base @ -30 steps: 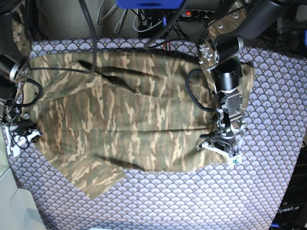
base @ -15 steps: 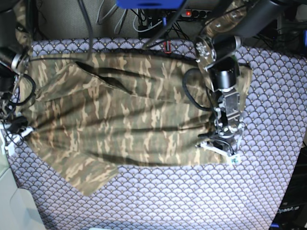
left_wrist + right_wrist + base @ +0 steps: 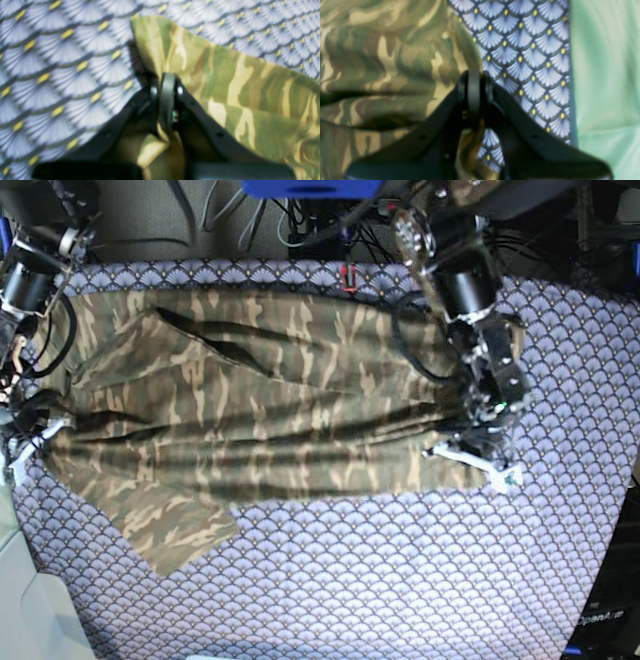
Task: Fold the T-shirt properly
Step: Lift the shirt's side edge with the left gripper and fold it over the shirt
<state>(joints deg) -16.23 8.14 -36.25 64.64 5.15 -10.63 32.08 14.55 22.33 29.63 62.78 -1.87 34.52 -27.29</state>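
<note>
The camouflage T-shirt (image 3: 270, 410) lies spread across the table, stretched sideways between my two grippers, with one sleeve (image 3: 175, 530) sticking out at the front left. My left gripper (image 3: 482, 448) is shut on the shirt's right edge. In the left wrist view the left gripper (image 3: 166, 83) pinches a fold of the shirt (image 3: 237, 87) just above the cloth. My right gripper (image 3: 30, 435) is shut on the shirt's left edge. In the right wrist view the right gripper (image 3: 473, 81) clamps the hem of the shirt (image 3: 382, 62).
The purple-grey fan-scale tablecloth (image 3: 400, 580) covers the table and shows in both wrist views (image 3: 62, 62) (image 3: 520, 62). A pale green surface (image 3: 605, 87) lies beyond the table's left edge. Cables and a power strip (image 3: 400, 205) run along the back.
Both grippers have moved towards the back of the table and slightly apart, the left still holding the shirt and the right now closed on it too. The shirt's front hem has been drawn back and the cloth is pulled tighter.
</note>
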